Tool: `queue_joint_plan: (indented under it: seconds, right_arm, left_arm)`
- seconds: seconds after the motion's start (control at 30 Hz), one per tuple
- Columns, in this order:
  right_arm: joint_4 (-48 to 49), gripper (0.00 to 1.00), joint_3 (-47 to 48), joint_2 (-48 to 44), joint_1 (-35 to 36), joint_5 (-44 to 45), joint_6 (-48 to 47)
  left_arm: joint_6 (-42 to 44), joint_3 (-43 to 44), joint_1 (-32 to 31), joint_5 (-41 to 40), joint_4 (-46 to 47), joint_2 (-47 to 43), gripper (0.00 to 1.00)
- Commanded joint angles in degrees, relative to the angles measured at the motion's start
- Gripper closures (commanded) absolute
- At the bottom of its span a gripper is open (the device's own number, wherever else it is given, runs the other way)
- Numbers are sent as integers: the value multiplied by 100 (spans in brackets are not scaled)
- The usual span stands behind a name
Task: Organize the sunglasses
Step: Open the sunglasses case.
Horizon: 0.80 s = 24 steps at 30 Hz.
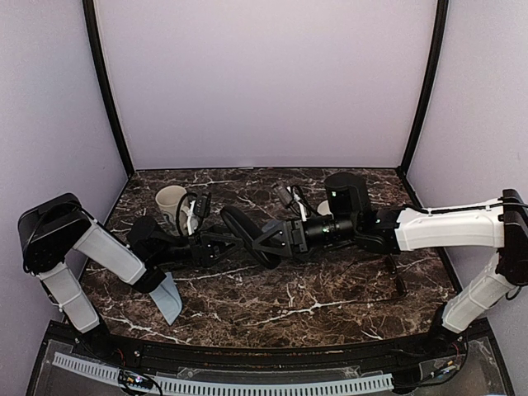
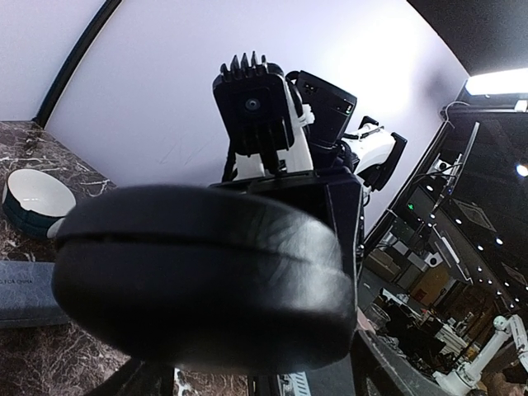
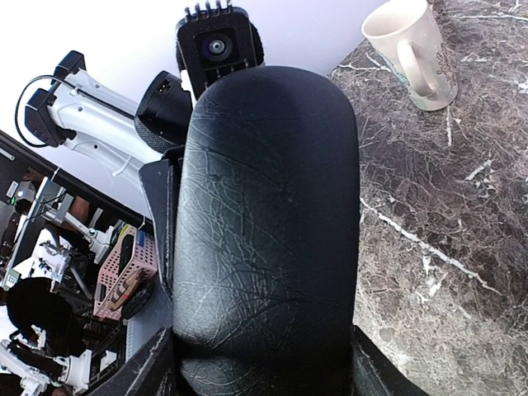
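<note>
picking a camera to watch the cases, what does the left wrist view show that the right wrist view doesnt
Only the left wrist view: a blue-grey case lying on the table at the frame's left edge, and a white-lined dark cup beyond it.
Only the right wrist view: a white mug with a handle, upright on the table.
Both: the black glasses case filling most of the frame, with marble tabletop beside it. Neither view shows any sunglasses.
</note>
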Motion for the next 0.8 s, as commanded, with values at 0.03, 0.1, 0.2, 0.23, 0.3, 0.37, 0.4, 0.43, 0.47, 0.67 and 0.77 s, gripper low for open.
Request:
queue_joint_plan:
  seconds: [0.03, 0.1, 0.2, 0.23, 0.3, 0.37, 0.4, 0.43, 0.47, 0.67, 0.77]
  right_arm:
    - [508, 51, 85, -118, -34, -139, 68]
    - [513, 51, 84, -112, -31, -141, 68]
    - [535, 51, 55, -87, -30, -157, 68]
    - [545, 51, 50, -74, -34, -176, 75]
    - [573, 51, 41, -59, -34, -210, 84]
    - [577, 51, 24, -59, -32, -206, 86]
    - [571, 51, 17, -67, -29, -199, 86]
    - [571, 51, 8, -68, -34, -200, 82]
    - [575, 51, 8, -63, -34, -209, 85]
    - [580, 51, -30, -26, -34, -226, 86]
    - [578, 51, -25, -16, -34, -226, 82]
  left_arm:
    - [101, 151, 33, 137, 384, -96, 25]
    - [95, 140, 31, 135, 406, -99, 25]
    - [77, 147, 34, 132, 424, -102, 24]
    - [75, 150, 31, 140, 425, -109, 23]
    - [66, 156, 29, 128, 433, -119, 22]
    - [66, 160, 28, 120, 426, -124, 22]
    - [62, 156, 36, 123, 438, -128, 23]
    - [57, 152, 41, 123, 447, -124, 23]
    - [43, 151, 38, 120, 462, -121, 24]
    - [-117, 140, 99, 127, 657, -67, 24]
    - [-119, 125, 105, 125, 663, -81, 24]
